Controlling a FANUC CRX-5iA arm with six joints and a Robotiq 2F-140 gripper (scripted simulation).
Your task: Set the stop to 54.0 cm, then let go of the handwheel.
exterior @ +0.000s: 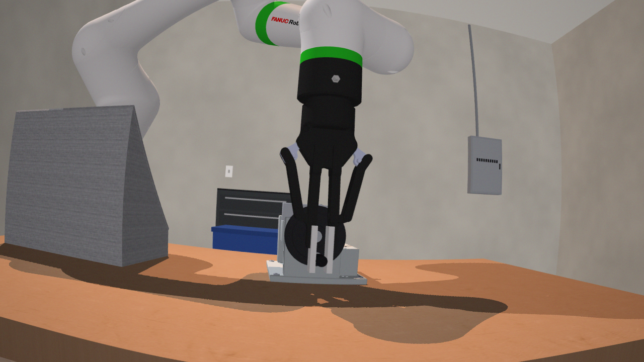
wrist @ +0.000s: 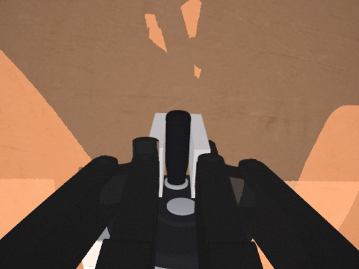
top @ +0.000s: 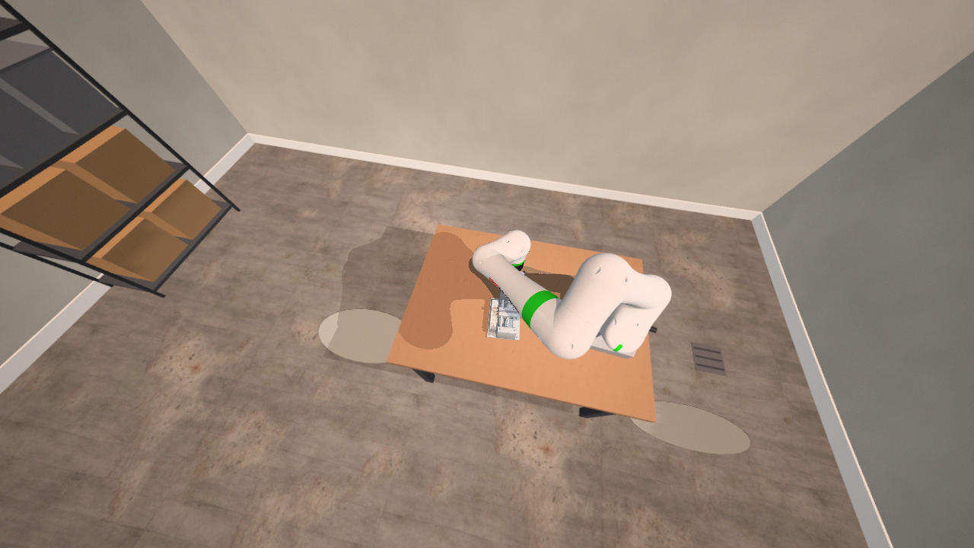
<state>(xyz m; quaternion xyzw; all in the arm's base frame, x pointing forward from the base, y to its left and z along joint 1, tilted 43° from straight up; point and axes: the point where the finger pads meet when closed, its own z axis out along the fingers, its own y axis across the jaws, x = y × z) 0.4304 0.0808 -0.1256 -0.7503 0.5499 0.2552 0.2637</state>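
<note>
The black handwheel (exterior: 295,243) (wrist: 176,233) is on the near end of the grey mechanism (exterior: 349,263) (top: 506,332), which stands on the table. Its black crank handle (exterior: 320,260) (wrist: 178,146) is at the bottom of the wheel, just right of straight below the hub in the exterior view. My gripper (exterior: 321,266) (wrist: 177,131) points down over the wheel, shut on the crank handle with one pale finger pad on each side. The arm hides the gripper in the top view. The stop and its reading cannot be made out in any view.
A large grey wedge-shaped block (exterior: 67,180) stands left of the mechanism in the exterior view. The wooden table (top: 558,388) (exterior: 188,328) carries the mechanism and the arm. A blue cabinet (exterior: 245,241) is behind it. A shelf with orange bins (top: 81,197) stands far off.
</note>
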